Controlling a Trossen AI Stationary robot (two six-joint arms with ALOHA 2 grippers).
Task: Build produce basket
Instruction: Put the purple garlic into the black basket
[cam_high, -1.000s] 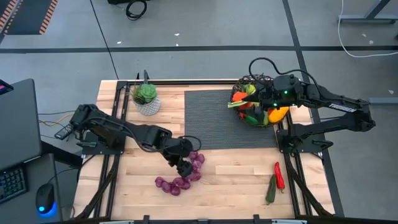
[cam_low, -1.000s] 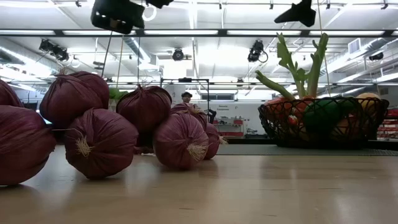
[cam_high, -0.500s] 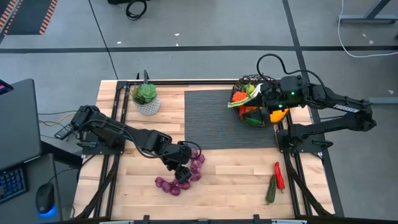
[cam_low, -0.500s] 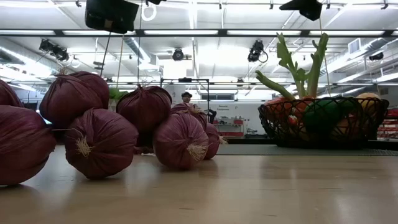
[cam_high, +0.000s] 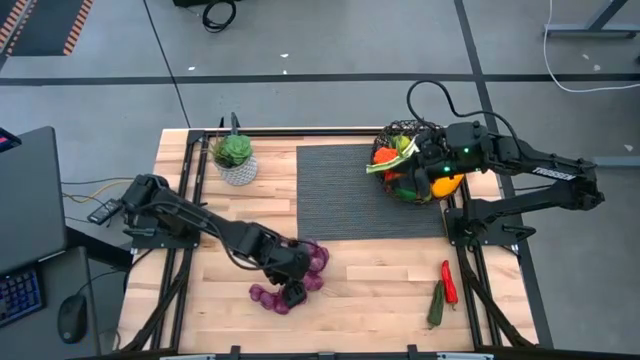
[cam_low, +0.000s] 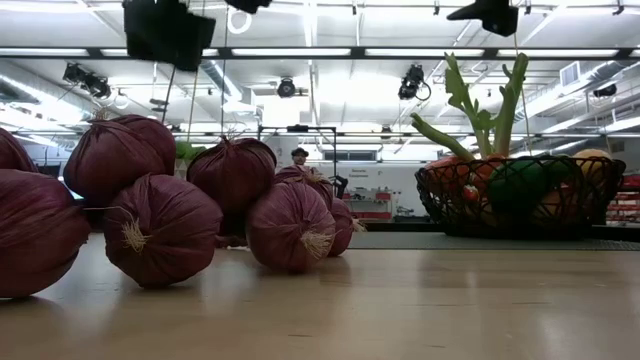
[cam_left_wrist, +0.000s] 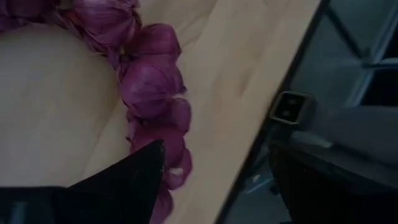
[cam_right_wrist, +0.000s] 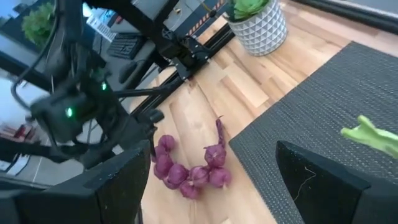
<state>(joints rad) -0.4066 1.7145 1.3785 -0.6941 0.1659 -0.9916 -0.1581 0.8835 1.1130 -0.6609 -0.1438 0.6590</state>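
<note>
potted plant (cam_high: 234, 157), grey mat (cam_high: 350, 190), laptop (cam_high: 25, 195)

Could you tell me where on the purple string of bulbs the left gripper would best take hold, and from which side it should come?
Probably at a narrow neck between two bulbs of the purple string, from straight above. It lies flat in a loose curve on the bare wood, and each bulb is round and wide, so fingers would likely slip off one. The left gripper hovers over its front end; the right gripper is at the basket.

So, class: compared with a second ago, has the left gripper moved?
Yes. In the high view the left gripper has shifted away from the potted plant, toward the near table edge, over the purple string.
</note>
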